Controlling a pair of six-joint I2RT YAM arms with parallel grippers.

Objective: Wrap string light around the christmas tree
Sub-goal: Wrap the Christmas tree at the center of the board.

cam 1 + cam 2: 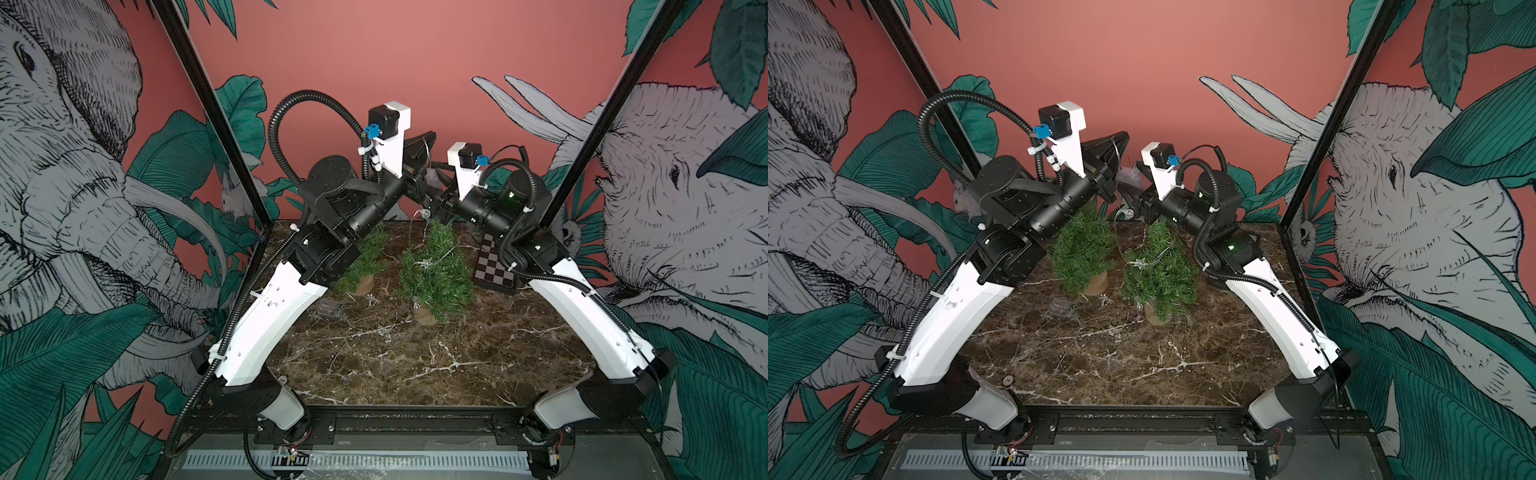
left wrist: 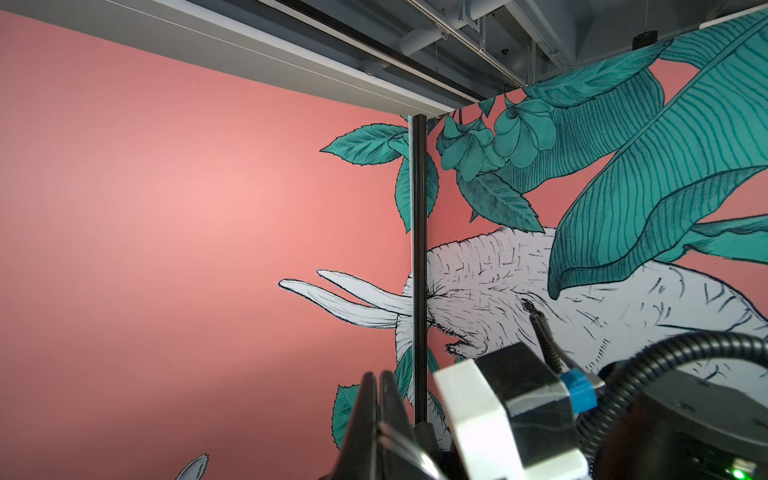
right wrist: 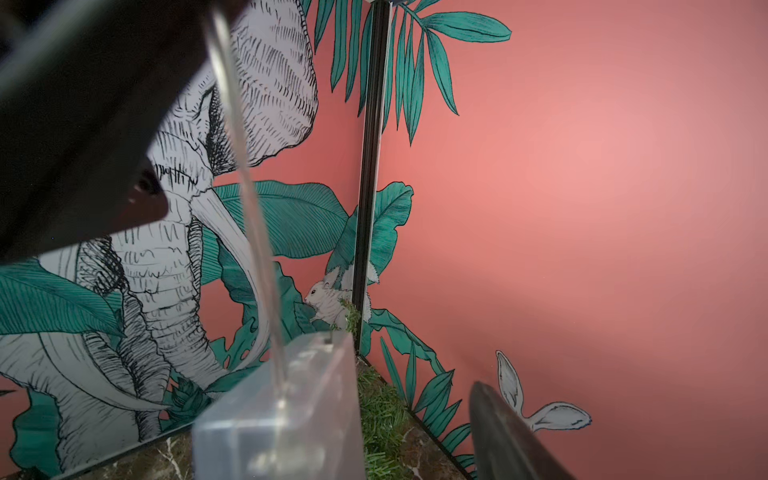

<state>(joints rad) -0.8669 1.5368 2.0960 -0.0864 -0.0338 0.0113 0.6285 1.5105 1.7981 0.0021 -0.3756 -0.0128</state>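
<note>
the left gripper (image 2: 376, 419) is raised above the christmas tree (image 1: 436, 270) with its jaws pressed together, the thin string light (image 1: 424, 147) pinched between them. the right gripper (image 1: 434, 199) is mostly hidden behind its wrist; how far apart its jaws stand cannot be told (a clear battery box (image 3: 282, 415) sits blurred before it).
</note>
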